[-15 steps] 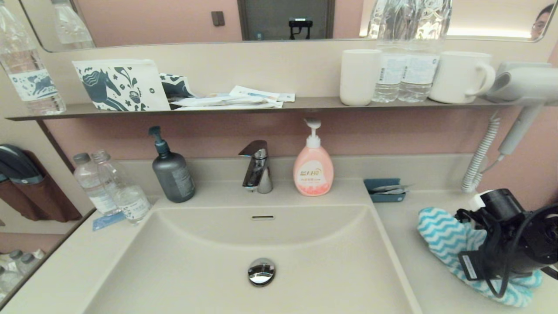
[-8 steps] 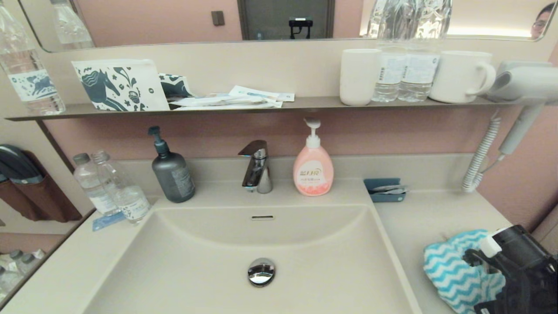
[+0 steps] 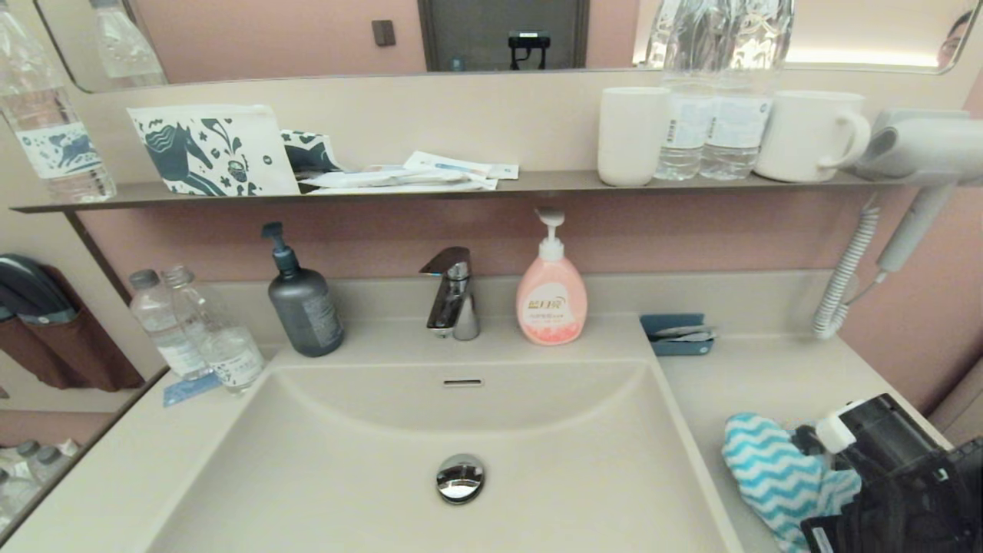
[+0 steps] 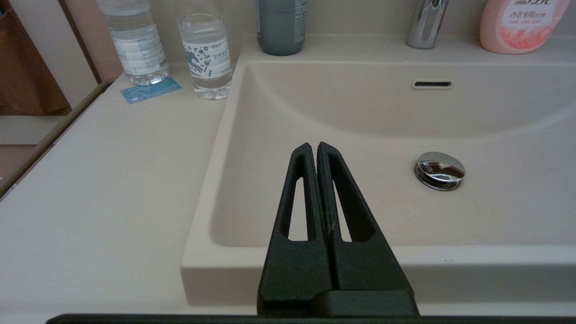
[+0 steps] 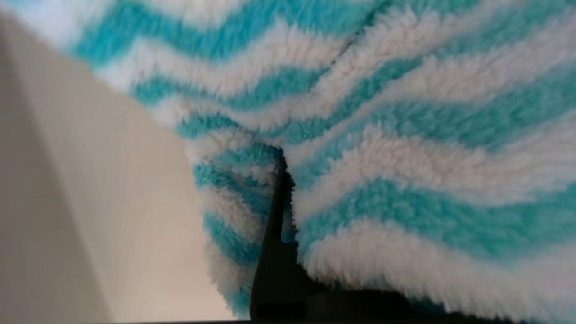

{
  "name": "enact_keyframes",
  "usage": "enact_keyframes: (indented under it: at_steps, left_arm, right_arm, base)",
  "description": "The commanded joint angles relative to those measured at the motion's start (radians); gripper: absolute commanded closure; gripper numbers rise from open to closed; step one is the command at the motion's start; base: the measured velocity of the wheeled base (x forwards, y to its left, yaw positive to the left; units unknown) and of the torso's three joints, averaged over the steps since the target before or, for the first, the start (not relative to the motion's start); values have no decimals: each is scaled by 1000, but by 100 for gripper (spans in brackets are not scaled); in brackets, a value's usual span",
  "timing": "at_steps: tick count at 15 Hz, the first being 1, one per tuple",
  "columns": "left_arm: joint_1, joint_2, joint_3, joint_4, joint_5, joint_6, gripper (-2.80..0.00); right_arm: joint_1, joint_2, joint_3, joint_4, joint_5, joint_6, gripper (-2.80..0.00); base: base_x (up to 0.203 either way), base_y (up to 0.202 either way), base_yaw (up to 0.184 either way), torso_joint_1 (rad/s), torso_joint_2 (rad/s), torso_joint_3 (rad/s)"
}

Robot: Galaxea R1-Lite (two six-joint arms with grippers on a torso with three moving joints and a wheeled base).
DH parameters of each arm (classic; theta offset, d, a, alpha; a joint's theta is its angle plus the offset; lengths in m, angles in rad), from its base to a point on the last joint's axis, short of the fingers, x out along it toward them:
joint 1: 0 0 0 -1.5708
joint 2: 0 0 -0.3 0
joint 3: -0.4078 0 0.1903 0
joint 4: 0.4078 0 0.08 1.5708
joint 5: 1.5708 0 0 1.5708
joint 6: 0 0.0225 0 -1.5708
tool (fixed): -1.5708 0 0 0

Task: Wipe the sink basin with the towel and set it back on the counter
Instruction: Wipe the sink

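The sink basin [image 3: 461, 445] sits in the counter [image 3: 768, 376], and the towel [image 3: 776, 476] lies bunched on the counter just right of it. The right gripper [image 5: 281, 180] is pressed into the towel, its fingers pinching a fold of the pile. The left gripper [image 4: 317, 150] hangs over the basin's near edge, fingers pressed together and holding nothing.

the towel [image 3: 772, 476] has turquoise and white zigzag stripes. the sink basin [image 3: 369, 468] and the counter [image 3: 756, 376] are the same plain beige, and the drain plug [image 3: 461, 478] is shiny chrome. one soap bottle [image 3: 551, 296] is pink with a white pump, the other bottle [image 3: 304, 306] dark grey. the wall behind is dusty pink. both grippers, left [image 4: 317, 150] and right [image 5: 280, 162], are black.
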Motion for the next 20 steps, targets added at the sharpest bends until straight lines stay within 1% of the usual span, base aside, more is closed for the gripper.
enact_keyframes:
  at_steps: [1,3,5,7,10,15,17,20]
  left_arm:
    - [1,1,0,0,0,0,0]
    - [0,1,0,0,0,0,0]
    - [0,1,0,0,0,0,0]
    - [0,1,0,0,0,0,0]
    - [0,1,0,0,0,0,0]
    - [0,1,0,0,0,0,0]
    - [0,1,0,0,0,0,0]
    - [0,1,0,0,0,0,0]
  right_arm:
    - [-51,97,-51,-40,-3,6,0]
    - [-124,115,-90,-44,-4,-16,0]
    - [-208,142,-146,-47,-4,-62,0]
    - [-250,196,-212,-48,-5,-79,0]
    - [-291,243,-307,-48,-5,-91,0]
    - [-315,285,-457,-46,-3,-111,0]
    - [-302,282,-500,-45,1,-133,0]
    - [-263,257,-514,-42,5,-157,0]
  base:
    - [0,0,0,0,0,0]
    - [0,0,0,0,0,0]
    - [0,0,0,0,0,0]
    - [0,0,0,0,0,0]
    - [0,0,0,0,0,0]
    - [0,0,0,0,0,0]
    - [0,0,0,0,0,0]
    - [0,0,0,0,0,0]
